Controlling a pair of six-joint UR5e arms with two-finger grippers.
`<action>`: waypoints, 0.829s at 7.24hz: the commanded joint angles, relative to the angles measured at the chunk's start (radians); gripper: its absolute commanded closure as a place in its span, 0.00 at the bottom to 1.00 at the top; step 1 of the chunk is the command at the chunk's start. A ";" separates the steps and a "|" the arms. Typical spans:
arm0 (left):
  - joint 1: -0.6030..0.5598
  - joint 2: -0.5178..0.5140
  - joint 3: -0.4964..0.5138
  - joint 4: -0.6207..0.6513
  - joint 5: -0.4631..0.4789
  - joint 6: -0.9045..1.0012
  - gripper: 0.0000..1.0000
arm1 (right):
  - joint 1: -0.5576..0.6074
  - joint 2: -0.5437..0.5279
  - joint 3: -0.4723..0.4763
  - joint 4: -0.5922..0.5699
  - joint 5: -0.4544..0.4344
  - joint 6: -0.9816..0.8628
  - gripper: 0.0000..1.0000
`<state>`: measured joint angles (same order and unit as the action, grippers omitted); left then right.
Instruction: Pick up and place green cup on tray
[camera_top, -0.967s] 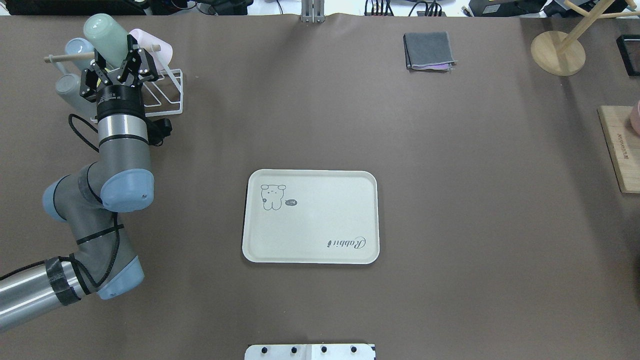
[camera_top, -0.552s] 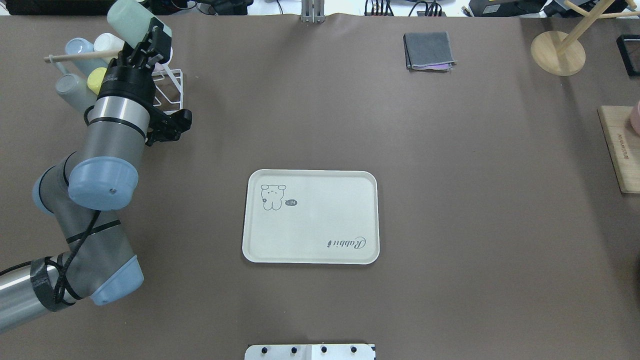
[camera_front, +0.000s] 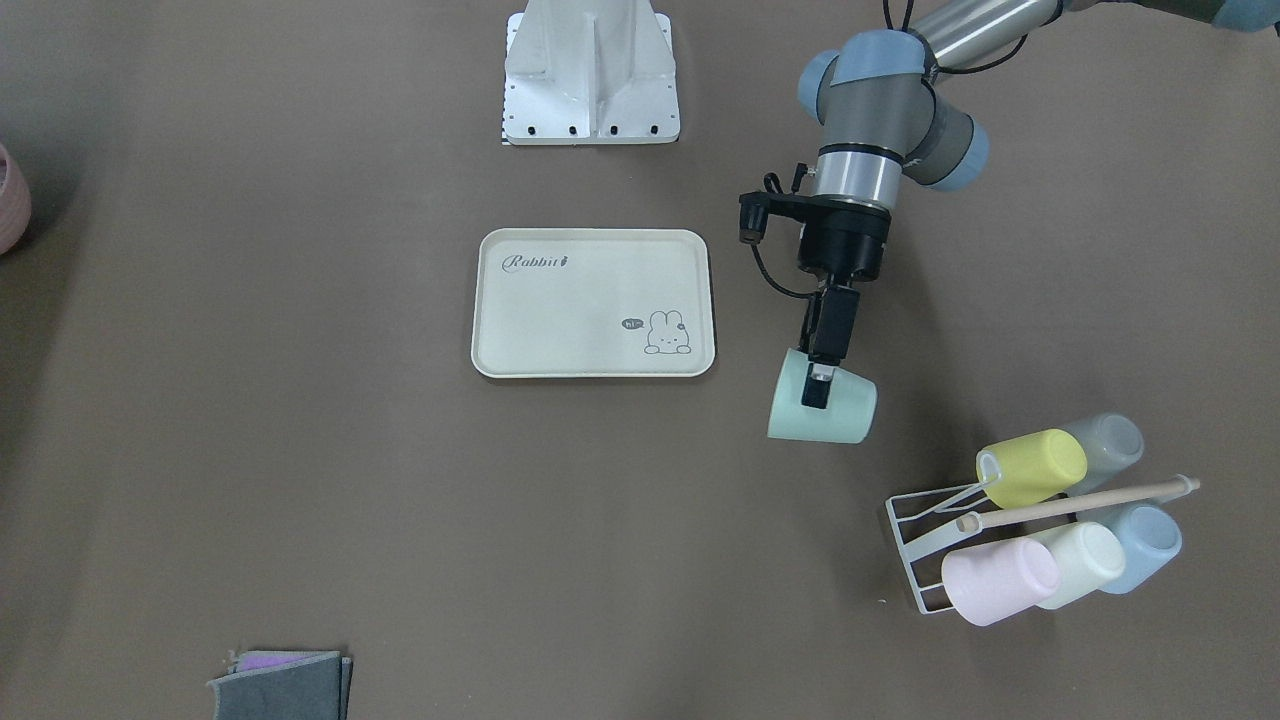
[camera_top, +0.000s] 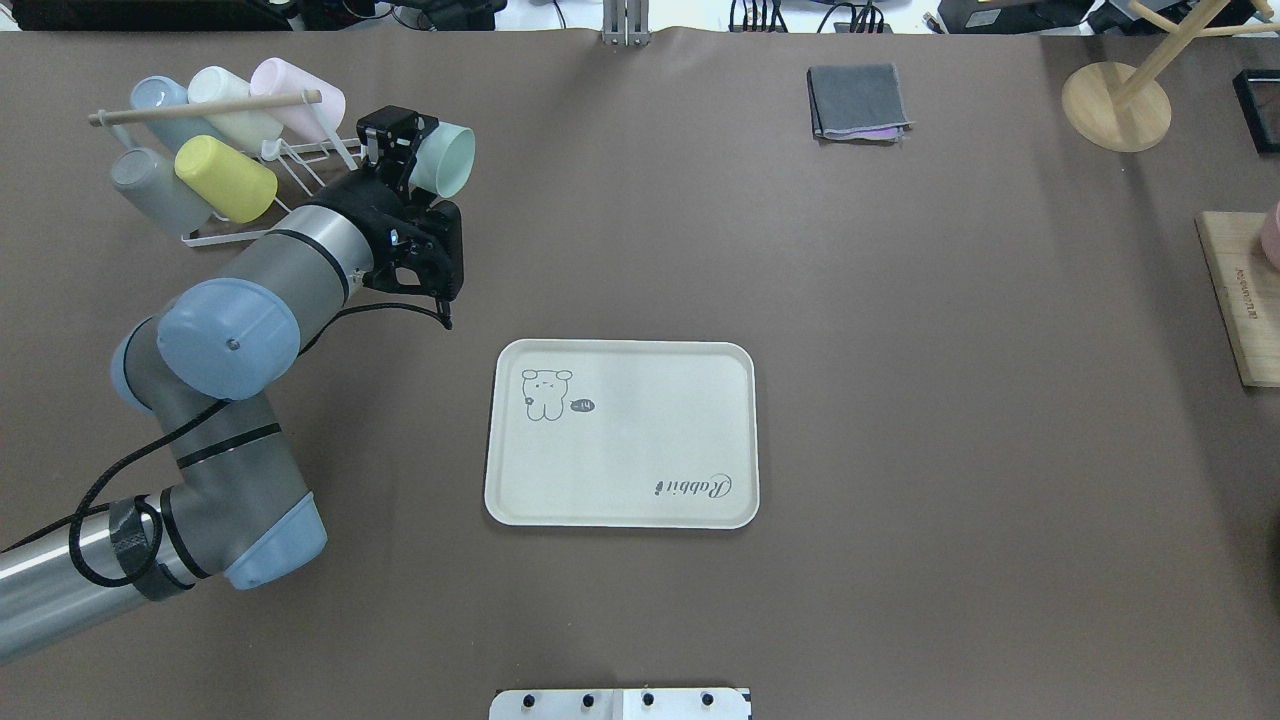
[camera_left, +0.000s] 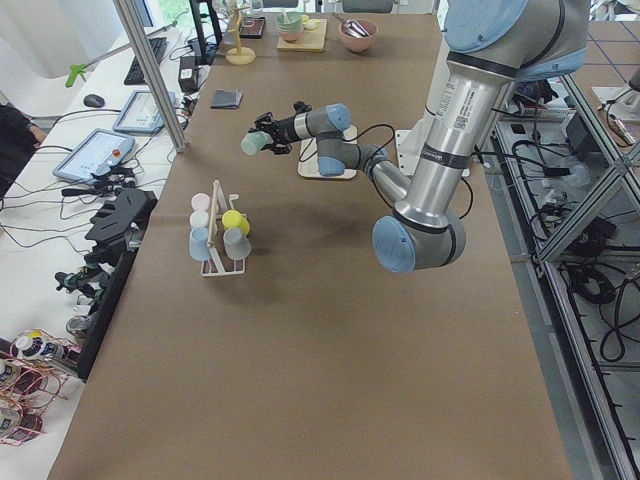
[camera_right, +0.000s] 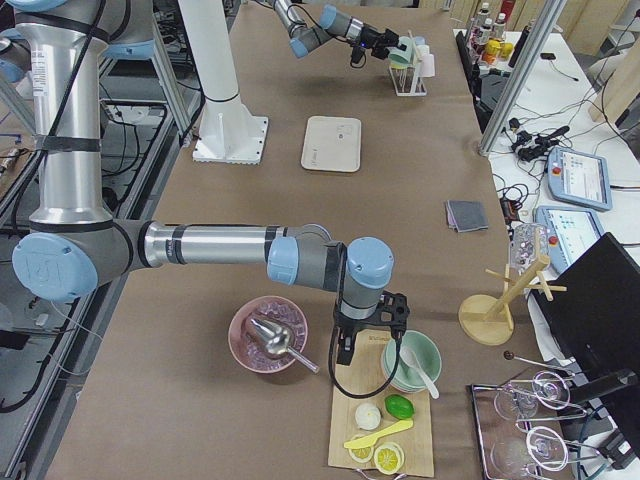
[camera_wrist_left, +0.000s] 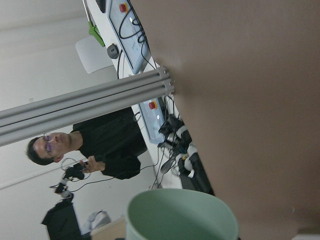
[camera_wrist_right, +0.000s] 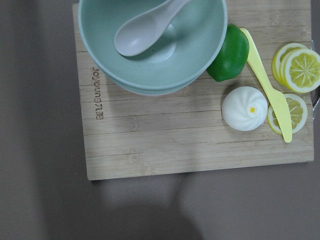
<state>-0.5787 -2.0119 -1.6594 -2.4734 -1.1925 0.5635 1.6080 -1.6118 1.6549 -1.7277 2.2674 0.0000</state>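
At far left of the overhead view sits the cup rack (camera_top: 335, 160). Just right of it, my left gripper (camera_top: 400, 145) clamps the green cup (camera_top: 445, 160) sideways, well apart from the tray (camera_top: 640, 440). My right gripper (camera_right: 368, 318) hangs over a wooden board (camera_right: 375, 425), and I cannot tell how its jaws stand.

Six cups (camera_top: 445, 160), one tray (camera_top: 640, 440), one rack (camera_top: 205, 106), and perhaps two stacked cloths (camera_top: 858, 100).

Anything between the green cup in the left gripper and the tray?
No. Only bare tabletop lies between the green cup and the tray, clearest in the overhead view.
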 joint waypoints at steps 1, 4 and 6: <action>0.006 -0.053 0.166 -0.292 -0.290 -0.562 0.81 | 0.012 -0.003 0.000 -0.003 0.004 0.000 0.00; 0.095 -0.083 0.297 -0.586 -0.314 -0.817 0.84 | 0.018 -0.017 0.005 0.007 0.009 -0.002 0.00; 0.172 -0.126 0.418 -0.802 -0.315 -0.977 0.84 | 0.018 -0.020 0.020 0.072 0.009 -0.047 0.00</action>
<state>-0.4515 -2.1153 -1.3094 -3.1485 -1.5064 -0.3114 1.6256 -1.6284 1.6689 -1.7025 2.2763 -0.0173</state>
